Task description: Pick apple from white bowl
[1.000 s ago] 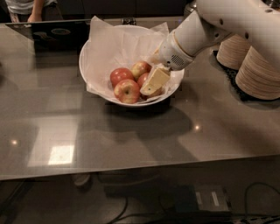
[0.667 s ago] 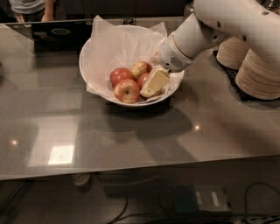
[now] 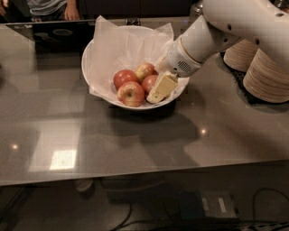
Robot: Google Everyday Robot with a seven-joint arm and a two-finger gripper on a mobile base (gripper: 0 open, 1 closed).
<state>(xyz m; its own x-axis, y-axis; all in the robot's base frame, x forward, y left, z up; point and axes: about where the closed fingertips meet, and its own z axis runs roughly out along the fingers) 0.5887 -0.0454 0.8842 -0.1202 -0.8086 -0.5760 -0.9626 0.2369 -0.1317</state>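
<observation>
The white bowl (image 3: 97,83), lined with crinkled white paper, stands on the grey table at the back middle. Several red apples lie in it. One red apple (image 3: 148,83) lies at the right of the pile, a deep red one (image 3: 124,77) at the left, one with a yellow blush (image 3: 131,94) in front, and one (image 3: 145,69) behind. My gripper (image 3: 159,90) reaches down into the bowl from the right. Its cream tip rests right beside the right-hand red apple, and part of that apple is hidden behind it.
Stacks of beige paper plates (image 3: 266,76) stand at the right, close behind my white arm (image 3: 212,36). A person (image 3: 49,6) stands behind the table's far edge. The table's near edge runs across the lower part of the view.
Hardly anything differs. My gripper stays low in the bowl at the right-hand apple, and the apples have not moved.
</observation>
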